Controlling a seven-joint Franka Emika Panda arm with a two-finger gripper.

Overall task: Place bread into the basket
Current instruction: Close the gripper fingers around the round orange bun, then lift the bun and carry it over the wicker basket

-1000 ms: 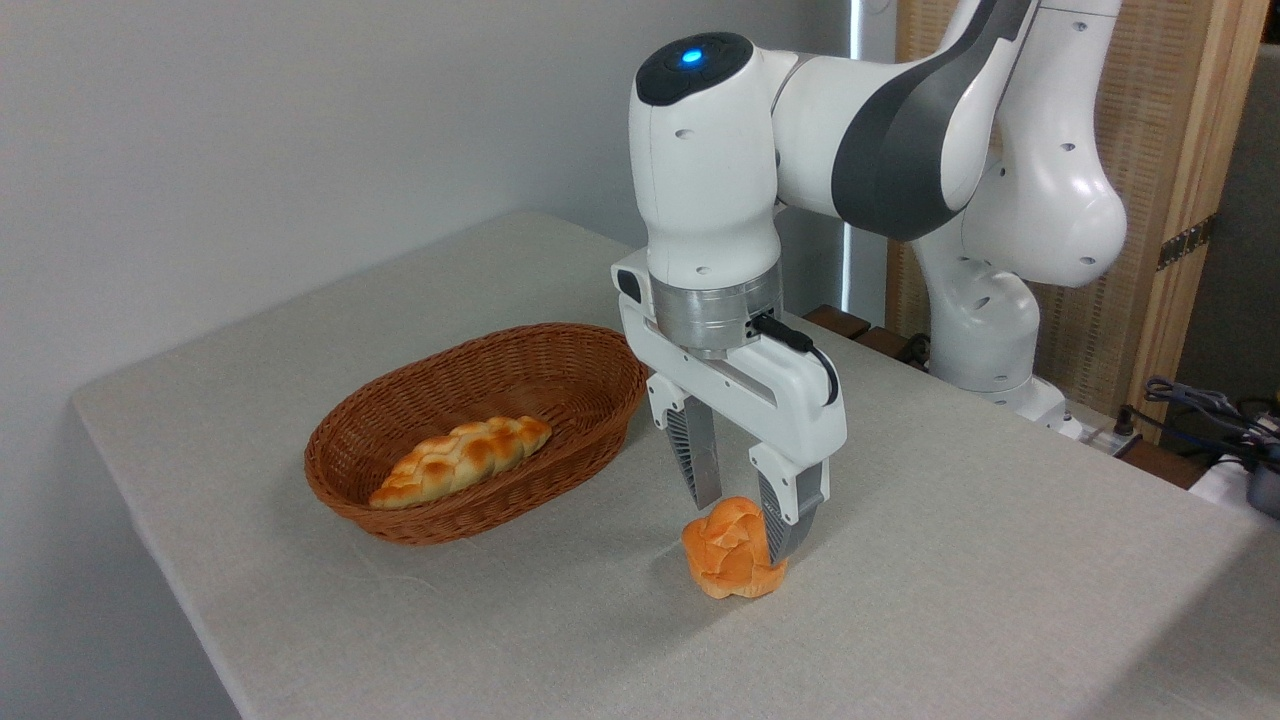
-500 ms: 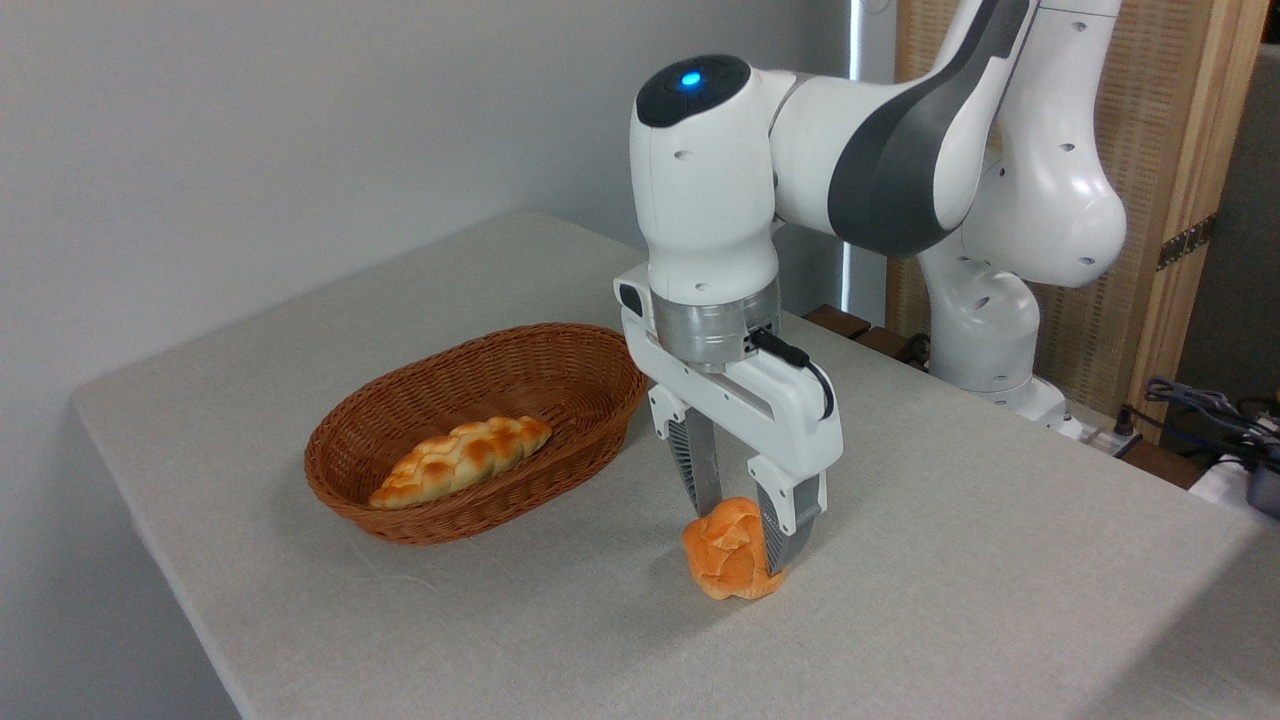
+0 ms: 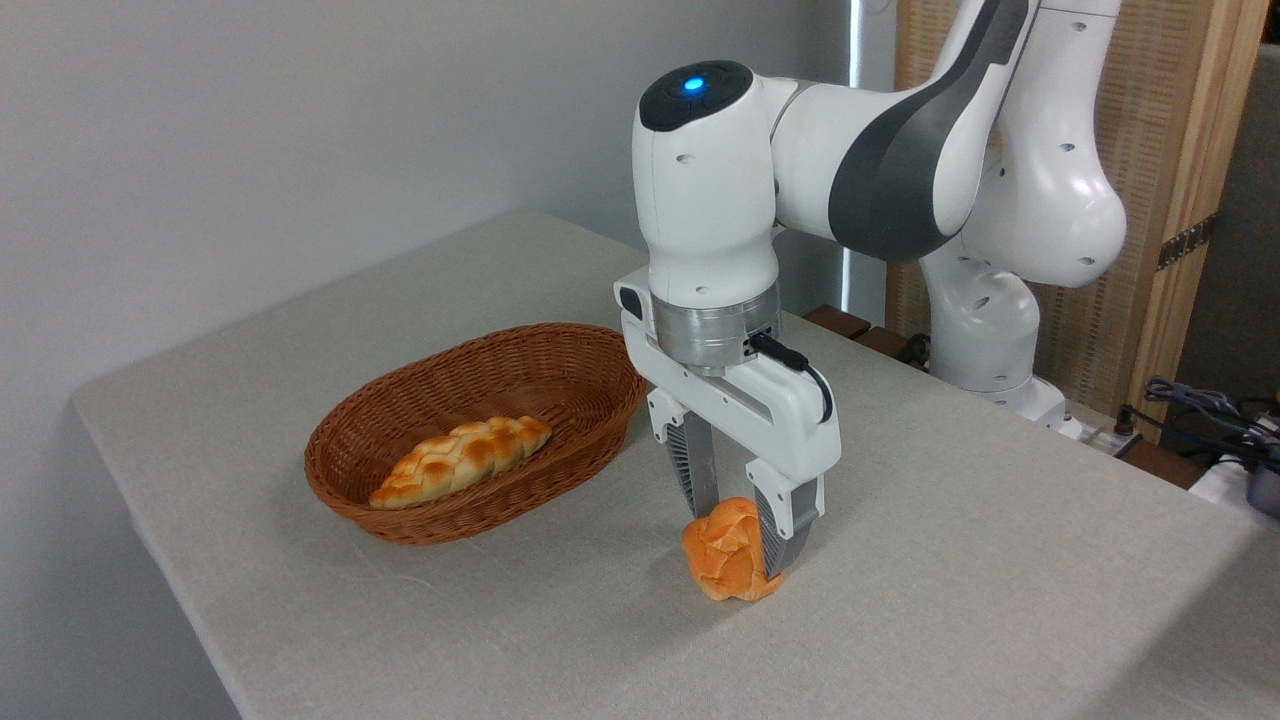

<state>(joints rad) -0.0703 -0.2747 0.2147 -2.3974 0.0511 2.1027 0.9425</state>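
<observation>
— Small round bun (image 3: 727, 562), orange-gold, knotted and bumpy on top like a little rose. Sitting on the grey cloth surface (image 3: 950, 560), to the right of the wicker basket (image 3: 400, 520) and well apart from it.

— And the gripper (image 3: 738, 528)?

— Pointing straight down over the bun. One finger (image 3: 700, 470) at the bun's back left, the other finger (image 3: 784, 532) at its front right. Wide open now, at the bun's two sides. Not holding the bun.

— Different from a second ago?

— Yes. Just as wide then, with a gap between the left finger and the bun. No closer together now, not squeezed in on it. Bun still in the same spot, too. Arm a little lower. Basket and long loaf just the same as before.

— Inside the basket?

— A long pale-gold braided loaf (image 3: 460, 460), lying slanted along the bottom. Basket oval, reddish brown, low sides, much longer than the bun.

— Anything hard to see?

— Right side of the bun hidden behind the front finger. Tip of the back finger tucked behind the bun's top. Top of the white arm (image 3: 900, 150) cut off by the picture's edge. Dark cables (image 3: 1200, 405) at the far right, blurry.
</observation>
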